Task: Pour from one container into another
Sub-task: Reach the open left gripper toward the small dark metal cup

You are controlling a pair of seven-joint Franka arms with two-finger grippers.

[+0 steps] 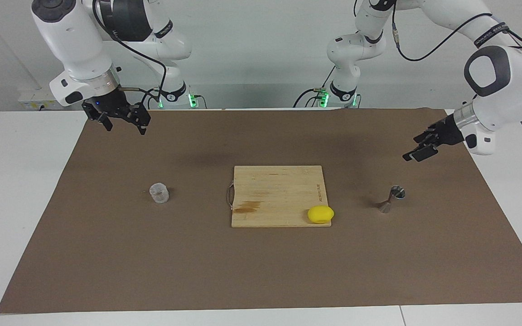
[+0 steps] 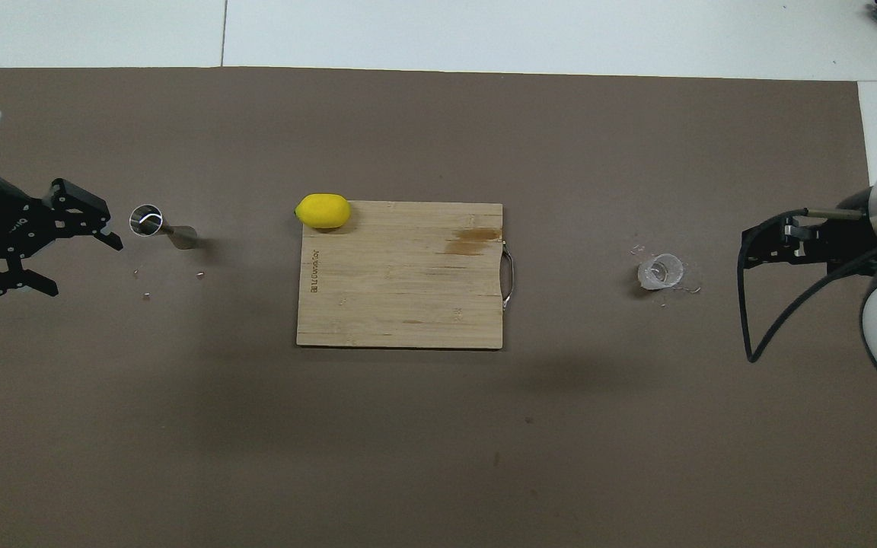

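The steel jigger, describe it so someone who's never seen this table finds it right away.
Start at the wooden cutting board mid-table. Toward the left arm's end of the brown mat stands the jigger: a small silvery hourglass, unlike the yellow lemon.

Bright even overhead light, soft faint shadows, sharp focus, no glare

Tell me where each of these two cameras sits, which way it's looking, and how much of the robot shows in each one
Facing view: high across the table, facing the robots; both arms and bases show, left gripper over the mat, right gripper waiting.
Overhead view: high above the robots' end, looking steeply down; only grippers and wrists enter at the sides.
Shared: cutting board, lemon, glass cup and jigger, mirrored half a turn.
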